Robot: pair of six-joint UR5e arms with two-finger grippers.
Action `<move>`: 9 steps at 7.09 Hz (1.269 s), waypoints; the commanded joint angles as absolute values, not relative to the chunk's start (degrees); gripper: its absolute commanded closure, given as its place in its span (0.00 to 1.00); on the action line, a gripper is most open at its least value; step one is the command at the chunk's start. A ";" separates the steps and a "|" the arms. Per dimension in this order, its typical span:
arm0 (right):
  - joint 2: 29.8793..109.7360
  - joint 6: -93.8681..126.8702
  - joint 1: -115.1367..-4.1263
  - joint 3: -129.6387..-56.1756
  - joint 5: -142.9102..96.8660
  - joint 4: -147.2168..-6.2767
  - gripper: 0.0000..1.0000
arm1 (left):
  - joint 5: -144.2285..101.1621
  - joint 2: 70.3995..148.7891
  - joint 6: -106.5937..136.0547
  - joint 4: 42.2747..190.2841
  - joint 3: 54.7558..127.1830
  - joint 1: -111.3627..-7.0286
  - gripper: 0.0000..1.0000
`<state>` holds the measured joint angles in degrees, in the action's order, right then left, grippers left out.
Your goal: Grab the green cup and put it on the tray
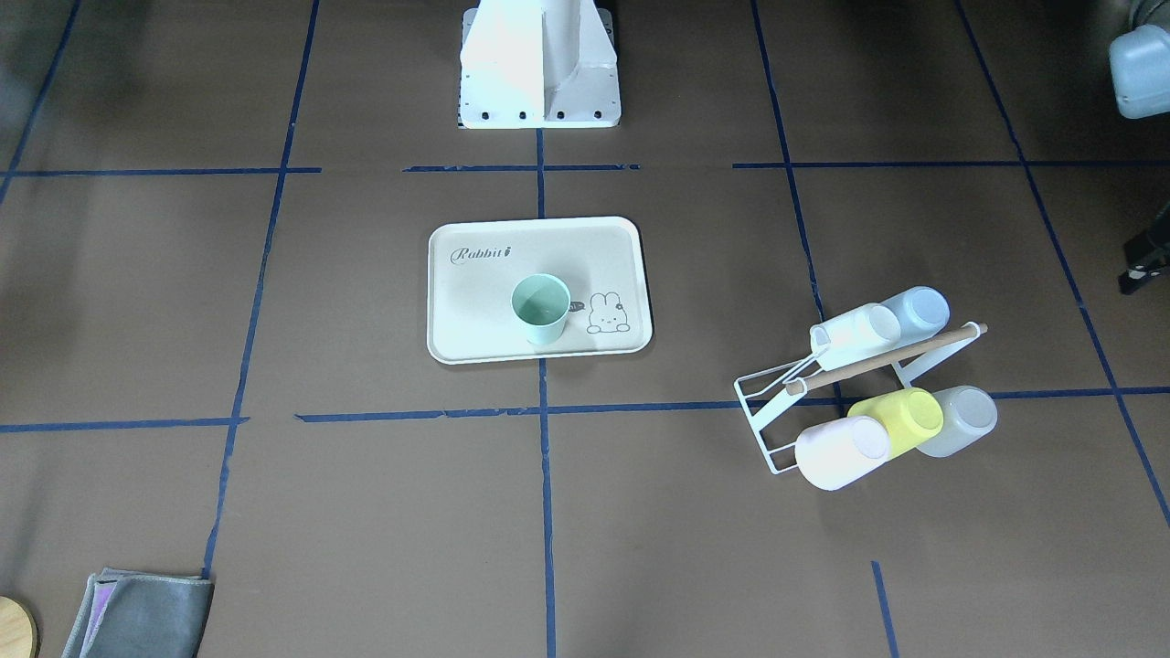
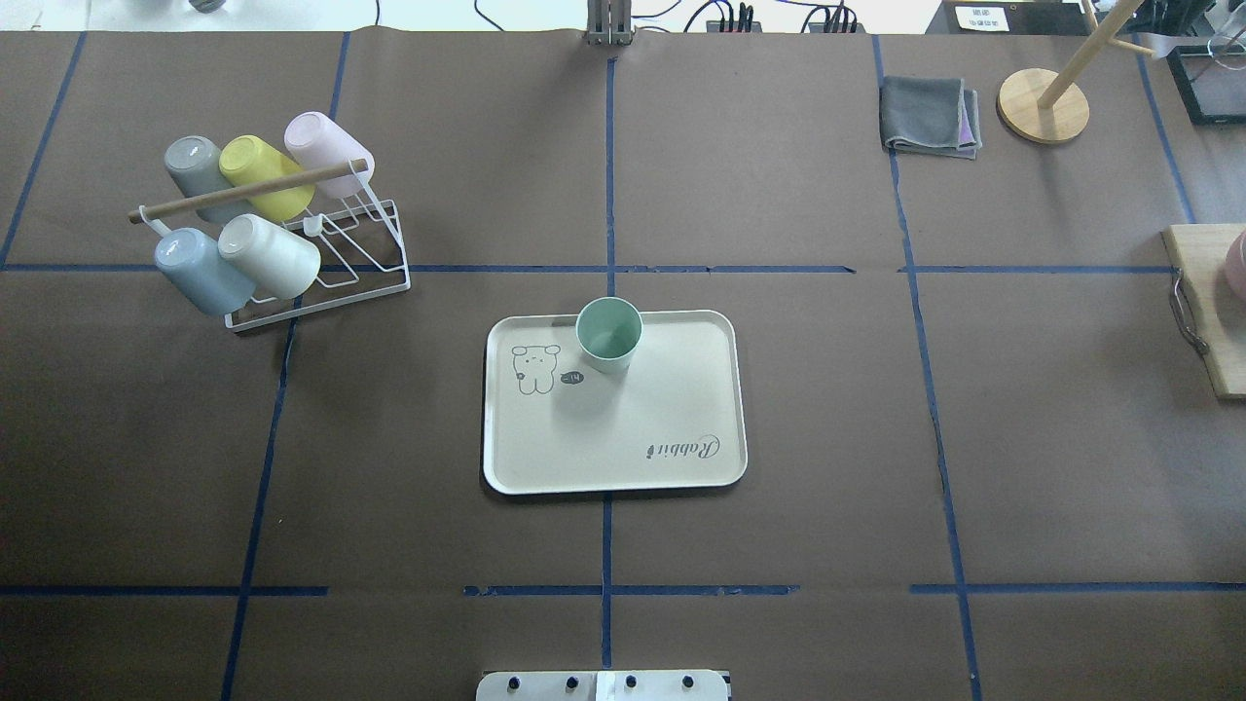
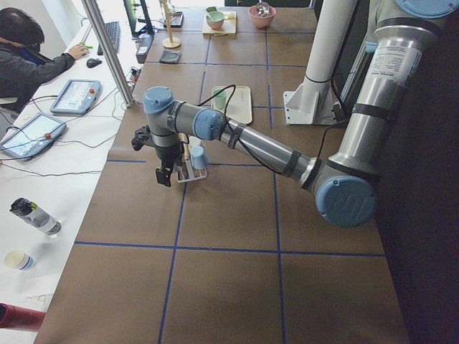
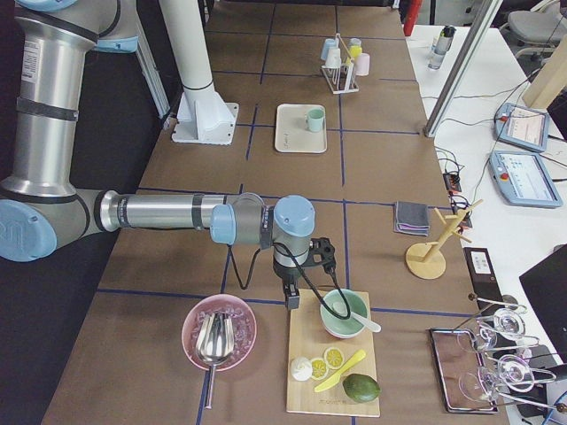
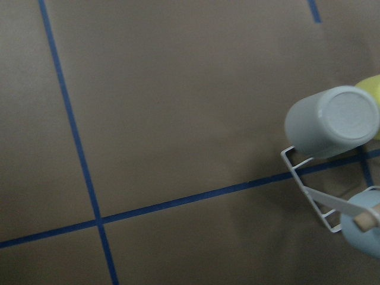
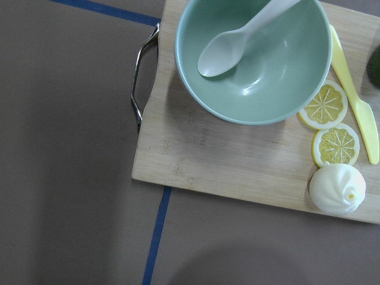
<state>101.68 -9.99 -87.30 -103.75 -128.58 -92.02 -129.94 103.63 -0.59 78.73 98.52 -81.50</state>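
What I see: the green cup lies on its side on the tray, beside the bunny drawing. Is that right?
Not quite. The green cup is not on its side: it stands upright, mouth up, as the overhead exterior view shows. The rest holds: it is on the tray, beside the bunny drawing.

A long table (image 2: 827, 438) fills the room, wrapped in brown paper and squared off with blue tape lines (image 2: 605, 545). Along its far side runs a white desk (image 3: 43, 193) with control tablets (image 3: 75, 95) and loose cables (image 3: 72, 143). An operator (image 3: 29, 54) sits at its far end. A slanted aluminium post (image 3: 107, 50) rises between table and desk. The light is bright and even, and the shadows are soft.
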 commanded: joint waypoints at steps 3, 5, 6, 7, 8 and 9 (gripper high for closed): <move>101.69 -10.02 -87.28 -103.71 -128.58 -92.02 0.00 | -133.60 87.75 -18.71 89.08 90.82 -90.26 0.00; 101.69 -9.93 -87.28 -103.71 -128.58 -92.02 0.00 | -133.33 87.72 -18.55 89.03 86.40 -90.26 0.00; 101.52 -9.93 -87.28 -103.80 -128.58 -92.02 0.00 | -133.33 87.80 -17.76 88.95 86.57 -90.26 0.00; 101.51 -9.93 -87.36 -103.89 -128.58 -92.02 0.00 | -133.24 88.06 -15.14 88.86 86.75 -90.26 0.00; 101.51 -9.84 -87.28 -103.97 -128.58 -92.02 0.00 | -133.16 88.41 -14.77 88.86 86.84 -90.26 0.00; 101.51 -9.84 -87.28 -103.97 -128.58 -92.02 0.00 | -132.98 88.07 -14.85 89.21 86.84 -90.26 0.00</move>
